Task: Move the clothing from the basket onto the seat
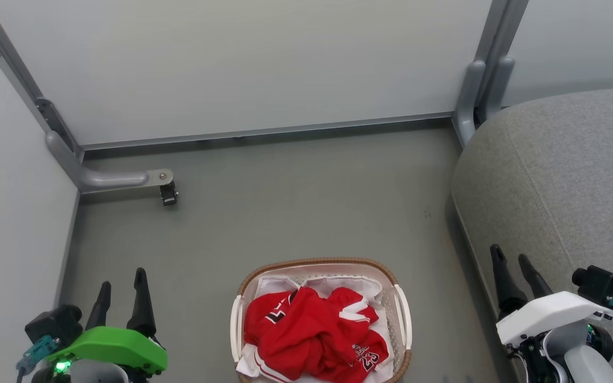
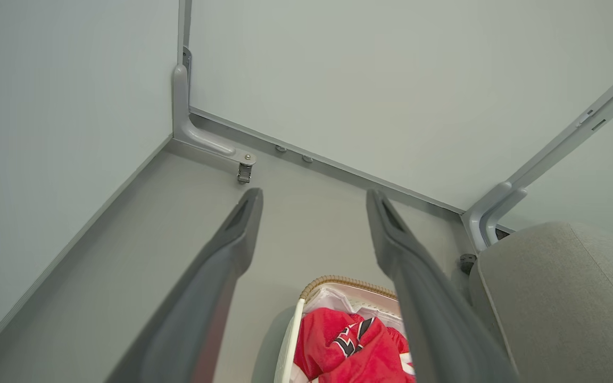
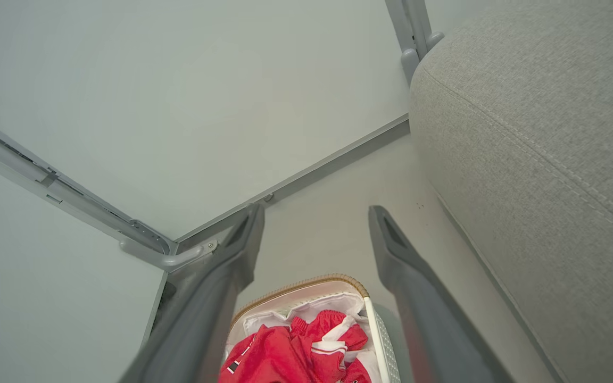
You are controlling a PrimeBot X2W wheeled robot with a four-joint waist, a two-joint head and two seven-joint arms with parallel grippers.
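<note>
Both hands are spread, with nothing between their fingers. The left hand [image 1: 123,278] shows at the lower left of the head view. Its two dark fingers point up the picture from a green cover [image 1: 109,346], over bare grey floor [image 1: 296,202] and well to the left of the basket [image 1: 317,261]. The right hand [image 1: 508,252] shows at the lower right, rising from a white cover [image 1: 548,314]. Its fingers lie across the edge of the seat [image 1: 567,181] in the picture; whether they touch it I cannot tell.

The basket stands on the floor between the two hands, at the bottom middle of the head view, its near end cut off by the frame. It is oval, with a brown woven-look rim, white perforated walls and a white handle on each side. The clothing [image 1: 312,332] lies crumpled inside it: red fabric with white trim, black-and-white lettering on one fold and the number 23 on another near the right wall. A white liner [image 1: 280,282] shows around the red heap, mostly at the far end.

The seat, a big grey fabric cushion with a rounded edge and a stitched seam, takes up the right side, near the basket but apart from it, with a strip of floor between them.

Pale wall panels [image 1: 242,64] close off the floor behind and on the left. A grey bracket [image 1: 125,180] with a small dark foot juts out from the left corner. In each wrist view the fingers frame the far end of the basket and the red heap inside.
</note>
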